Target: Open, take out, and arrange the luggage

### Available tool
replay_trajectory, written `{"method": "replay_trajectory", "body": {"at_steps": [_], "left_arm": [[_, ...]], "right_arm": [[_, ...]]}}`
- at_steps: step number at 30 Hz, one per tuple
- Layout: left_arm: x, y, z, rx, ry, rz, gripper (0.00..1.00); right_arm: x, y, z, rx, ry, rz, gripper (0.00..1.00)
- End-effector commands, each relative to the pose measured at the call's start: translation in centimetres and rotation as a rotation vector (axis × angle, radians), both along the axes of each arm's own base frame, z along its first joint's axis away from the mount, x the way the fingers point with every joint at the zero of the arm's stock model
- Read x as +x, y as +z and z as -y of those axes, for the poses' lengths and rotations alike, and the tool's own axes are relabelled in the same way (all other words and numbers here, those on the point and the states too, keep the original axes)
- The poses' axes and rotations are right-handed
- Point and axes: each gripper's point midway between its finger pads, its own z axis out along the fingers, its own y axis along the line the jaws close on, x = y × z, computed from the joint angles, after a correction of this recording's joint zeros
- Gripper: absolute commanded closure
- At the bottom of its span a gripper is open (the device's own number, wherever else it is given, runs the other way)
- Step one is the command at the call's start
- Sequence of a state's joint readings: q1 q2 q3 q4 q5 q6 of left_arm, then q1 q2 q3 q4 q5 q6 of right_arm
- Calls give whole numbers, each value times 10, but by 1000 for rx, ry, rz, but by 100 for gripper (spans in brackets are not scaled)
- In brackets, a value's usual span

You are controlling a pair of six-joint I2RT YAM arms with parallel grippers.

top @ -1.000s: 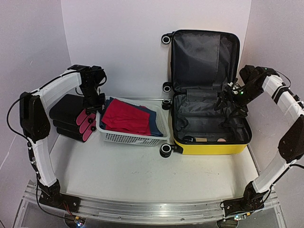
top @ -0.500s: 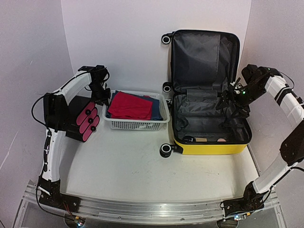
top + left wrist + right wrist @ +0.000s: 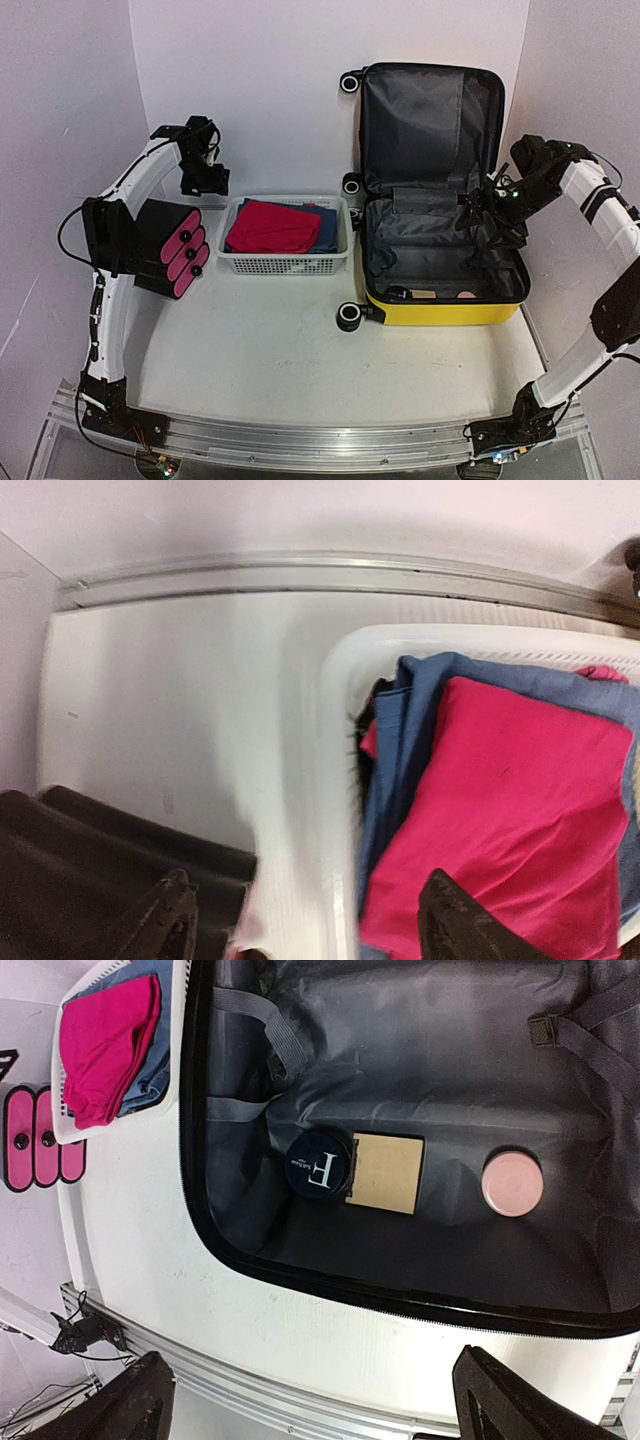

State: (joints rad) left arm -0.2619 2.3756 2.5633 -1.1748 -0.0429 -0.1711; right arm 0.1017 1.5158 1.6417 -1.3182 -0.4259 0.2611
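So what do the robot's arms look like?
The left arm and right arm are both long white tubes with chunky black joints. Thin black cables loop beside them. Each arm ends in a black two-finger claw: the left gripper and the right gripper. A tiny green light glows near the right wrist.

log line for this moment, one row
suitcase open: tin, card, pink disc inside | basket holds clothes | left jaws open by basket edge | right jaws open over suitcase
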Motion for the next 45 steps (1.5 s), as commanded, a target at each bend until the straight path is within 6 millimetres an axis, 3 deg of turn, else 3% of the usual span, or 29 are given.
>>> {"method": "replay_trajectory", "body": {"at_steps": [1,4,7,10,13,17,22,27,30,34,36,38,41,45], "left_arm": [[-15,92,-41,68,73,189,17],[-19,106,-66,125,134,219,9],[-12,99,-81,120,162,206,7],[-4,82,-83,88,155,170,7],[-1,60,-72,53,108,119,7],[-9,38,-65,28,80,48,8],[-49,9,-57,9,43,-103,14],[-110,-19,-36,-21,-11,-271,19],[-148,-25,-19,-18,-60,-324,20],[-191,-10,9,-68,-132,-333,20],[-207,8,23,-117,-181,-308,19],[-215,31,22,-139,-174,-254,17],[-208,65,-9,-131,-49,-154,13],[-197,84,-84,-153,339,-94,10]], "right_arm": [[10,7,-7,34,11,28,2],[12,4,-8,42,12,17,2],[13,3,-10,50,15,12,2],[14,4,-10,49,16,18,2],[14,5,-9,47,14,22,2],[15,5,-9,47,11,23,2],[17,1,-10,50,11,16,2],[17,-4,-12,62,11,5,2],[18,-7,-12,64,12,-2,2],[21,-8,-16,82,20,-11,2],[22,-10,-17,89,26,-16,2],[24,-11,-18,93,30,-20,2],[26,-11,-20,101,32,-25,2],[28,-11,-21,116,25,-31,2]]}}
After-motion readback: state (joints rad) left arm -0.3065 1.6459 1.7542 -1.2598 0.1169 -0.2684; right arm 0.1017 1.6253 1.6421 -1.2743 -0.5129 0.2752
